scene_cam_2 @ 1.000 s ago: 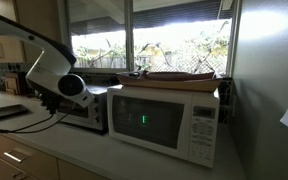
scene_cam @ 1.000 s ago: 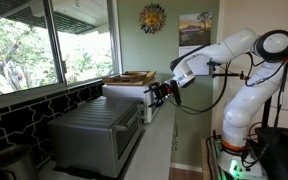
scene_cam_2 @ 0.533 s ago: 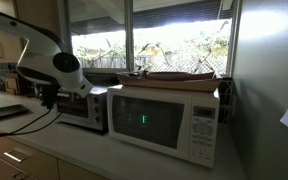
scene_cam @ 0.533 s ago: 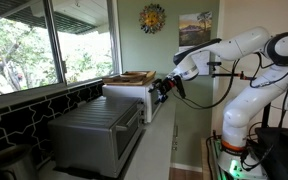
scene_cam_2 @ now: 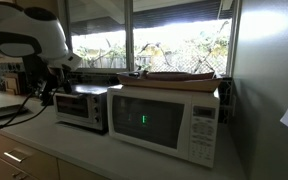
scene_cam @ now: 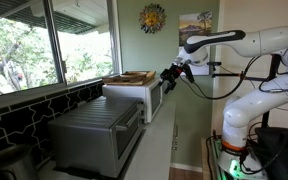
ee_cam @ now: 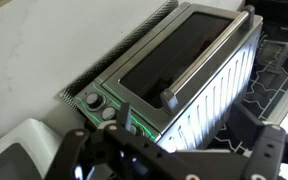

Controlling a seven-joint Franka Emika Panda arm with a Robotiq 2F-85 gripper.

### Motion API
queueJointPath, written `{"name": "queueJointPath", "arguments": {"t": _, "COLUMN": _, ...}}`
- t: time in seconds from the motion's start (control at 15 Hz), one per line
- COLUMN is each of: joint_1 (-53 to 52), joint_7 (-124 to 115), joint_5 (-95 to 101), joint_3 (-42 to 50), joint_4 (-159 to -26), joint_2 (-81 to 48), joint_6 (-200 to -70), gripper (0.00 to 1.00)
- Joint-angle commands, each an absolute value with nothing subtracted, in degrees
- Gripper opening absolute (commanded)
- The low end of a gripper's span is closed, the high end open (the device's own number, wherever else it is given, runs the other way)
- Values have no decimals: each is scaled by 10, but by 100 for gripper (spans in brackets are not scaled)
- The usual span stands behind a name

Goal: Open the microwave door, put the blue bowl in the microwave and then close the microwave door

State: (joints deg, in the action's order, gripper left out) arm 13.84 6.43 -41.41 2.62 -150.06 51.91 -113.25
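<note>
The pincer hangs high at centre frame, its jaws apart in the wrist view. The toaster oven lies lower left of it, with the toaster oven door shut. Its handle runs diagonally toward the upper right. No blue bowl shows.

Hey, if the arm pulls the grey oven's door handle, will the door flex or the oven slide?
The toaster oven door is probably rigid: metal frame, dark window, straight bar handle. It looks shut, so expect some first resistance. The toaster oven looks boxy and heavy, so sliding seems unlikely.
</note>
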Motion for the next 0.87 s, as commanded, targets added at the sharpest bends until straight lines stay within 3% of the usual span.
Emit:
{"name": "queueJointPath", "arguments": {"t": 0.0, "joint_1": 130, "joint_7": 21, "joint_5": -307, "joint_3": 32, "joint_4": -1473, "joint_2": 561, "joint_6": -1077, "gripper": 100}}
{"name": "queueJointPath", "arguments": {"t": 0.33, "joint_1": 106, "joint_7": 4, "joint_5": -232, "joint_3": 38, "joint_4": -1437, "joint_2": 579, "joint_6": -1024, "gripper": 100}}
{"name": "queueJointPath", "arguments": {"t": 0.8, "joint_1": 96, "joint_7": 7, "joint_5": -234, "joint_3": 42, "joint_4": -1441, "joint_2": 577, "joint_6": -1046, "gripper": 100}}
